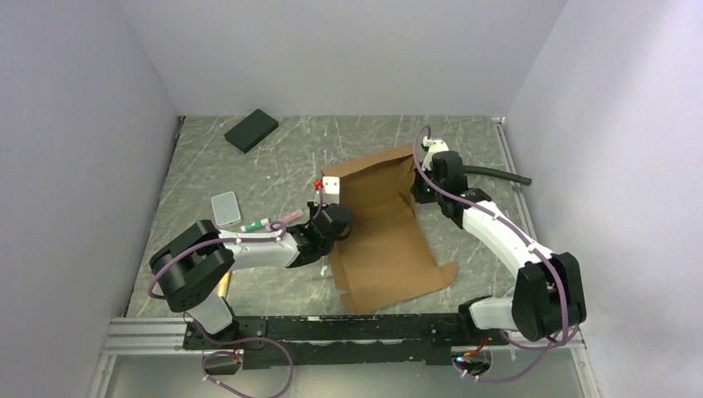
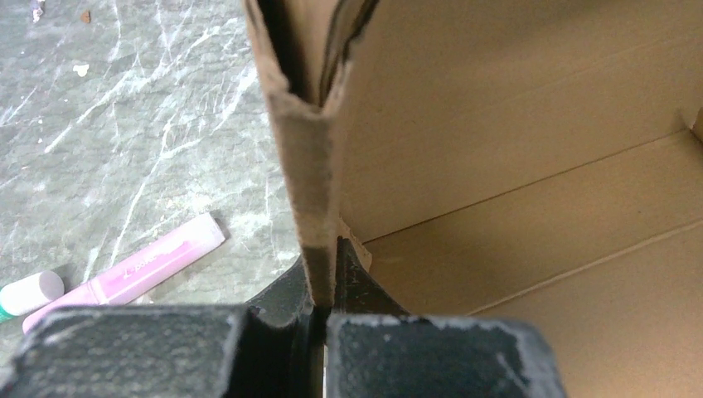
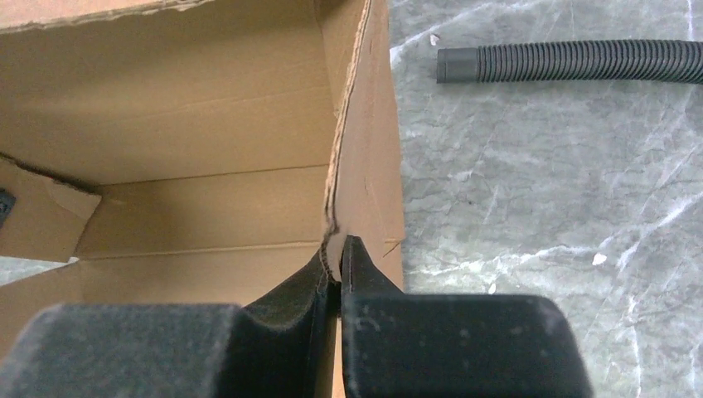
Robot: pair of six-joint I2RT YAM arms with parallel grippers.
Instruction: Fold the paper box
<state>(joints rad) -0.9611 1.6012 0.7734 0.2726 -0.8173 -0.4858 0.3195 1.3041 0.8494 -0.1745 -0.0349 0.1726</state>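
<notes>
My left hand (image 2: 322, 278) pinches one upright side wall of the paper box (image 2: 514, 124); my right hand (image 3: 336, 269) clamps the opposite wall

Soft, even overhead light; faint shadows; wrist views blurred at near edge.

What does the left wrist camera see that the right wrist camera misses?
Only the left wrist view: a pink plastic marker and a white-capped pen. Only the right wrist view: a black ribbed hose. Both: the brown corrugated cardboard box, a wall pinched by the left gripper or right gripper, on grey marbled tabletop.
</notes>
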